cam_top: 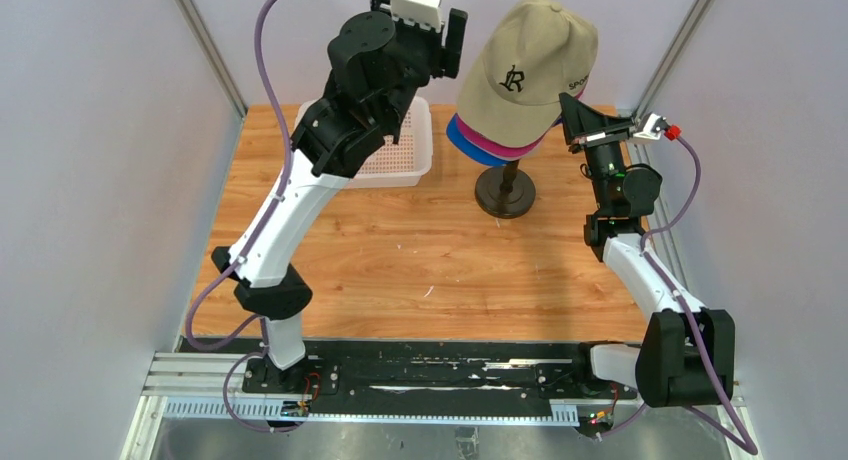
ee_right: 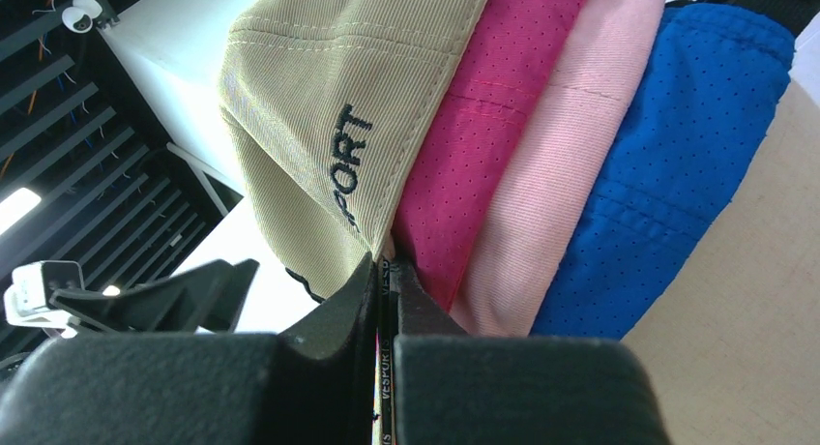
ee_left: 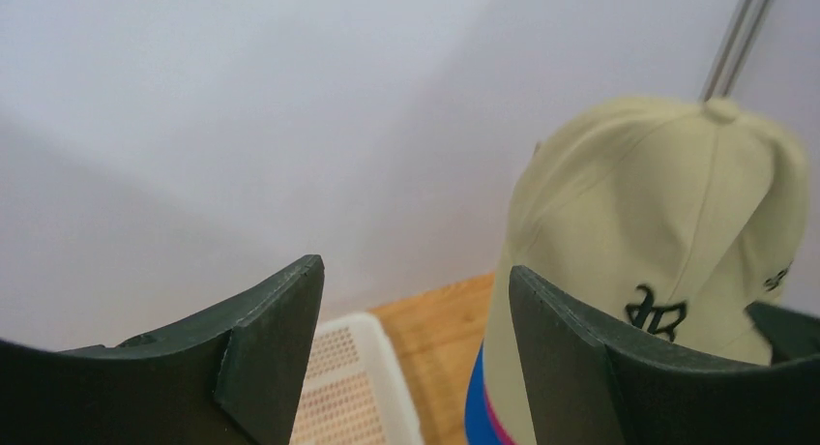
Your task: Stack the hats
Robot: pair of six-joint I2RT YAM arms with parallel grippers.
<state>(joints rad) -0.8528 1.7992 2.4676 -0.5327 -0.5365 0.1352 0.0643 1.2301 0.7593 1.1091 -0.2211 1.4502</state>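
Above the dark stand [cam_top: 505,192], the khaki cap [cam_top: 525,70] tops the stack over the magenta cap [ee_right: 483,126], pink cap [ee_right: 571,155] and blue cap [ee_right: 667,155]. Its crown is up, and its logo front and brim face the near side. Right of the stand, the right gripper [ee_right: 387,271] is pinched tight on a thin lettered strip [ee_right: 384,387] at the khaki cap's lower edge. High up and left of the stand, the left gripper [ee_left: 414,271] gapes wide beside the khaki crown, holding nothing.

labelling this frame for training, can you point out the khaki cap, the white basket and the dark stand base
khaki cap [cam_top: 535,50]: top external view, on the crown above the logo
white basket [cam_top: 405,150]: top external view, on its perforated floor
dark stand base [cam_top: 505,198]: top external view, on the round foot
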